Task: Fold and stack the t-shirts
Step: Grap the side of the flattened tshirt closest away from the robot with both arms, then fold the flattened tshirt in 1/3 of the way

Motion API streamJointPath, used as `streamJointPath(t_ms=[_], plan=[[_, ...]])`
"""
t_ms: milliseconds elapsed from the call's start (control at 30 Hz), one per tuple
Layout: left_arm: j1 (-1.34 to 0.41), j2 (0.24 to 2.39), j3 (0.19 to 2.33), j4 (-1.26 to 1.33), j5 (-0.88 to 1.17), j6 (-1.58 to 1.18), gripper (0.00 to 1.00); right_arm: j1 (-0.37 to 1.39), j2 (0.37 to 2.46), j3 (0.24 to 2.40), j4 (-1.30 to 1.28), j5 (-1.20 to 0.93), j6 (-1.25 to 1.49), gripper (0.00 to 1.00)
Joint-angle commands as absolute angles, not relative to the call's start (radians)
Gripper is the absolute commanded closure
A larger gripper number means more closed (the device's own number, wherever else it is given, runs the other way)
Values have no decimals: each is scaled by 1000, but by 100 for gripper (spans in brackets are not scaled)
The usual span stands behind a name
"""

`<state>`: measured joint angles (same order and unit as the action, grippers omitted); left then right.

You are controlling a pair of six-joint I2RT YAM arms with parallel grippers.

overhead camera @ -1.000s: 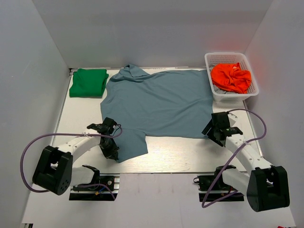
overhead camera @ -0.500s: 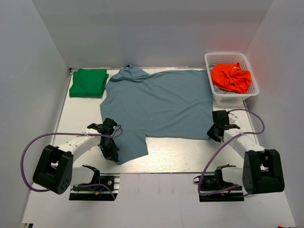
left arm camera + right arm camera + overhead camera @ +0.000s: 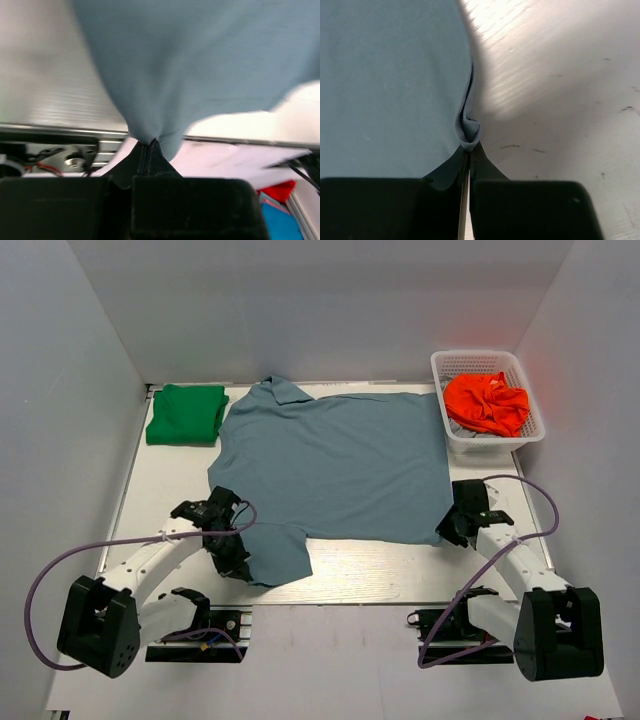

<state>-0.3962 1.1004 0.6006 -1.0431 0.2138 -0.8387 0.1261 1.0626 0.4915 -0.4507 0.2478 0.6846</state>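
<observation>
A slate-blue t-shirt [image 3: 330, 460] lies spread flat across the middle of the table, collar toward the back left. My left gripper [image 3: 232, 558] is shut on its near-left sleeve; the cloth [image 3: 200, 75] hangs pinched at the left gripper [image 3: 150, 142] tips. My right gripper [image 3: 452, 531] is shut on the shirt's near-right hem corner, where a small pucker of cloth [image 3: 469, 131] sits between the tips of the right gripper [image 3: 469, 146]. A green t-shirt [image 3: 186, 413] lies folded at the back left of the table.
A white basket [image 3: 530, 435] at the back right holds an orange garment [image 3: 487, 403]. White walls enclose the table on three sides. The table's near edge [image 3: 330, 602] runs just behind both arm bases.
My right gripper has moved in to the shirt's near-right corner and shut on it. The left arm has shifted slightly with the sleeve still pinched.
</observation>
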Motion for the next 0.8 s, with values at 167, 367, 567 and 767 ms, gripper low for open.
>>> streamJointPath(t_ms=[167, 367, 567, 767], plan=[[-400, 1144, 834, -752, 305, -766, 100, 137, 1138, 633, -425, 135, 603, 100], [-385, 1287, 1050, -663, 181, -746, 100, 133, 1245, 804, -422, 161, 574, 100], [-365, 1509, 1332, -756, -79, -778, 100, 126, 1411, 1023, -443, 204, 574, 100], [-321, 1701, 1540, -747, -205, -776, 100, 124, 1567, 1190, -469, 229, 566, 100]])
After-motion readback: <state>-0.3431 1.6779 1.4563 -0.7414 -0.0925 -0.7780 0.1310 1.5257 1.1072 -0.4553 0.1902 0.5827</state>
